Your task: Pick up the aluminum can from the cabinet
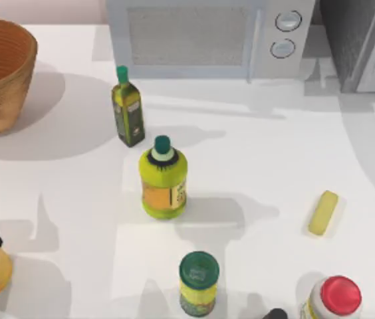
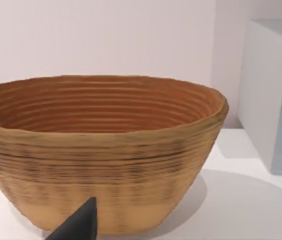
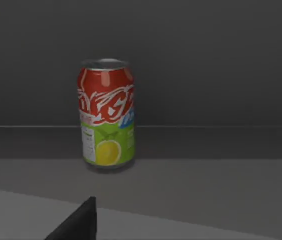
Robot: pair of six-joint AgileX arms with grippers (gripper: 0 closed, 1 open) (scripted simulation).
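Dark grey cabinet (image 1: 360, 40) at far right of table (image 1: 254, 153), beside white microwave (image 1: 207, 36). Inside, upright on dark shelf: aluminum can (image 3: 106, 114), red above, green below. Right gripper finger (image 3: 78, 222) near can, not touching; opening cannot tell. Left gripper finger (image 2: 81, 225) before wicker basket (image 2: 101, 150).

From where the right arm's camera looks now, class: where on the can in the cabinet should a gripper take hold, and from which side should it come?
Grip the can across its round middle, coming level through the open front of the cabinet. It stands upright on the dark floor with the back wall close behind and free space on both sides, so fingers can likely straddle it. A dark gripper tip shows at the front.
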